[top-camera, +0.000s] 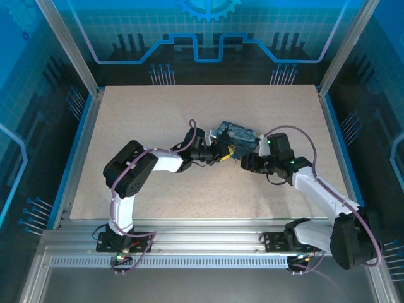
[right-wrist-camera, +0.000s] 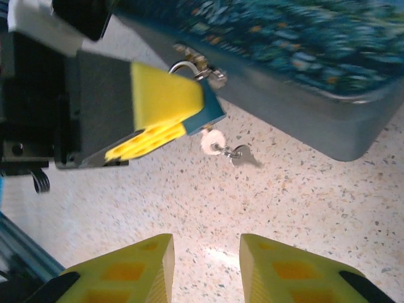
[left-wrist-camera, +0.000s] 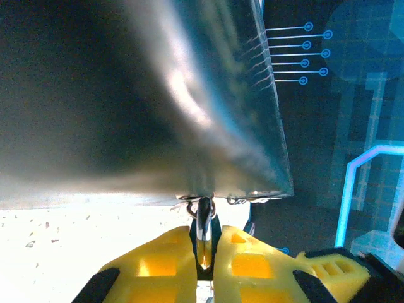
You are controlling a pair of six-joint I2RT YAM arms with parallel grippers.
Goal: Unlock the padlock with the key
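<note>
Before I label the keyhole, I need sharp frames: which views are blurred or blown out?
Left wrist: the tin is an out-of-focus smear with a glare streak, the table blown out white, the padlock fairly sharp. Right wrist: the key and table speckle crisp, the tin's lid blurred. Top external: evenly lit, sharp, but both too small to resolve.

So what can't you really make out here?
- Right wrist view: the body of the padlock is partly hidden behind the left fingers; its loop shows.
- Same view: whether the key sits fully in the keyhole, since the padlock's body hides the key's tip.
- Top view: padlock and key are too small to pick out.
- Right wrist view: the painting on the tin is blurred and cut by the top edge.
</note>
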